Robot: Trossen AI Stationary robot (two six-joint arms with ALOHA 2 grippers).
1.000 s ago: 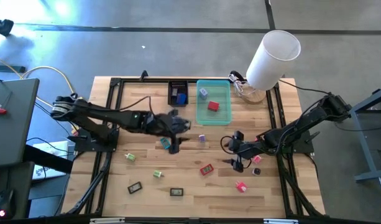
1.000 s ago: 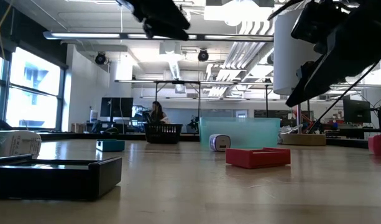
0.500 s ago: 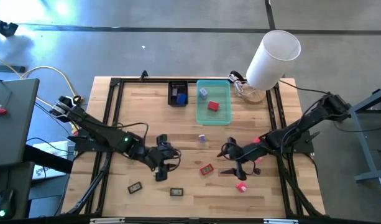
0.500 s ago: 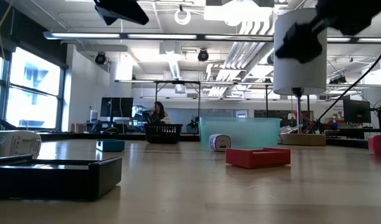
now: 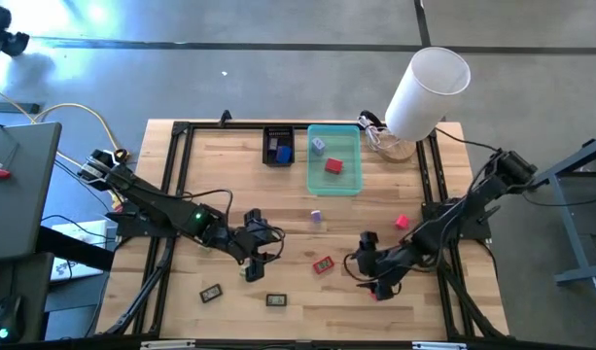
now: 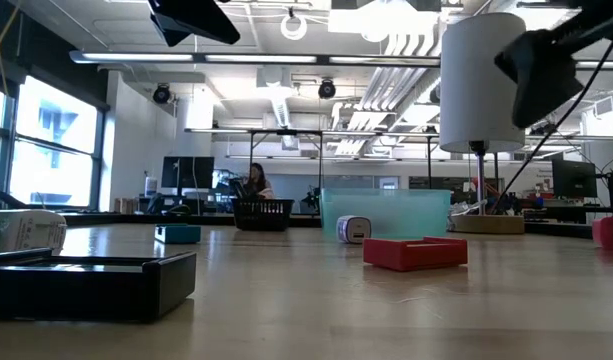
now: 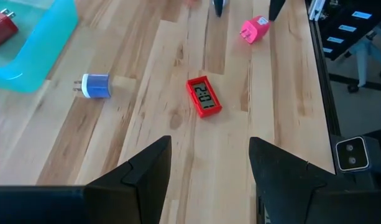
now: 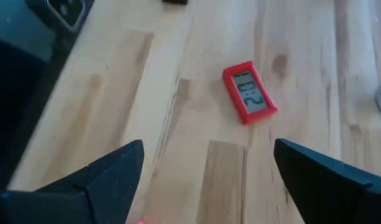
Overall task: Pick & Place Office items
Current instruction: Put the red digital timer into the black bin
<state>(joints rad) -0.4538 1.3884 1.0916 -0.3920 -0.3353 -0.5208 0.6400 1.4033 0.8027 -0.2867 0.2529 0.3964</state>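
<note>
My left gripper (image 5: 262,251) hangs over the middle of the table (image 5: 210,194) with its fingers (image 7: 146,171) spread partway and nothing between them. My right gripper (image 5: 368,267) sits low toward the near right, fingers (image 8: 115,168) spread wide, also empty. Between the two, on bare wood, lies the red clock (image 5: 323,264), face up, touched by neither.

A pink plug (image 5: 379,289) lies right under my right gripper, mostly covered from above; from my left wrist it shows clearly, close beside that gripper's finger tips. Whether they touch it I cannot tell. A green piece (image 5: 249,273) is half hidden beneath my left gripper.

The teal tray (image 5: 333,185) at the far edge holds a red piece (image 5: 333,166) and a small blue-and-white one (image 5: 318,145). The black tray (image 5: 278,160) beside it holds a blue piece (image 5: 283,154); anything else in there is too dark to make out.

Loose on the table: a purple plug (image 5: 316,216), a small red piece (image 5: 403,223) and two black pieces (image 5: 211,292) (image 5: 276,300) near the front edge.
</note>
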